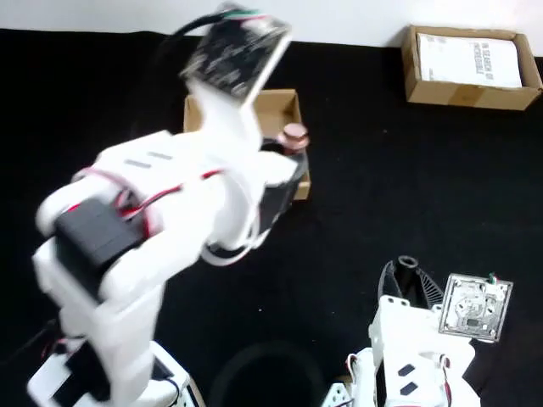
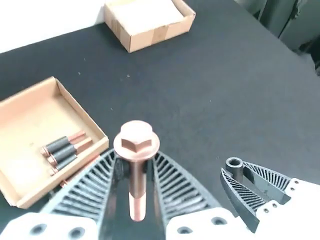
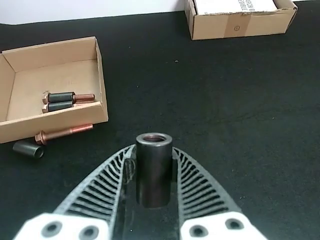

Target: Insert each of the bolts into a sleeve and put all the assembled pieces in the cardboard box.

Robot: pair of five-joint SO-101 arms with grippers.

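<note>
My left gripper is shut on a copper bolt, held head-up above the table beside the cardboard box. The high view has this bolt at the box's right edge. Inside the box lie assembled bolt-and-sleeve pieces, which the right wrist view catches too. My right gripper is shut on an upright dark sleeve, near the table's front right. A loose bolt and a loose sleeve lie on the mat just outside the box wall.
A second cardboard box with a printed sheet in it stands at the back right. The black mat between the two boxes is open floor. My left arm's white body covers much of the table's left side.
</note>
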